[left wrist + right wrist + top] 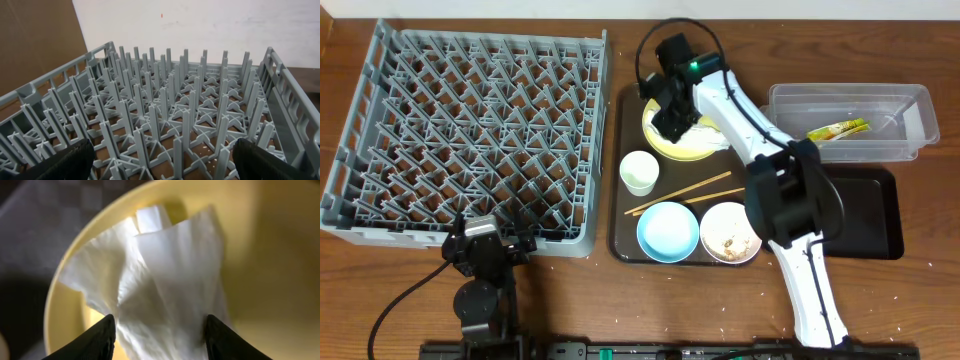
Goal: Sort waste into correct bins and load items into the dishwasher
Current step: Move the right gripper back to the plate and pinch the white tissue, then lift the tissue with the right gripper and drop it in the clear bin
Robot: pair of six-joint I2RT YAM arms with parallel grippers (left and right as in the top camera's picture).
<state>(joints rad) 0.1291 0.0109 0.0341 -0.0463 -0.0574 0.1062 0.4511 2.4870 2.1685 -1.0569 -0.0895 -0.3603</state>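
Note:
My right gripper [672, 122] is open, low over the round yellow plate [670, 147] at the back of the brown serving tray. In the right wrist view its fingers [160, 337] straddle the crumpled white napkin [165, 280] lying on the plate [260, 255]. The napkin's edge shows in the overhead view [712, 136]. My left gripper [485, 245] is open and empty at the front edge of the grey dish rack [470, 130], which fills the left wrist view [175, 100]. The yellow-green wrapper [838, 129] lies in the clear tub [910, 110].
On the dark-brown serving tray [616, 200] stand a small white cup [639, 172], wooden chopsticks [680, 195], a light-blue bowl [668, 231] and a white bowl [730, 232] with beige crumbs. A glossy black tray [870, 215] sits at the right, in front of the tub.

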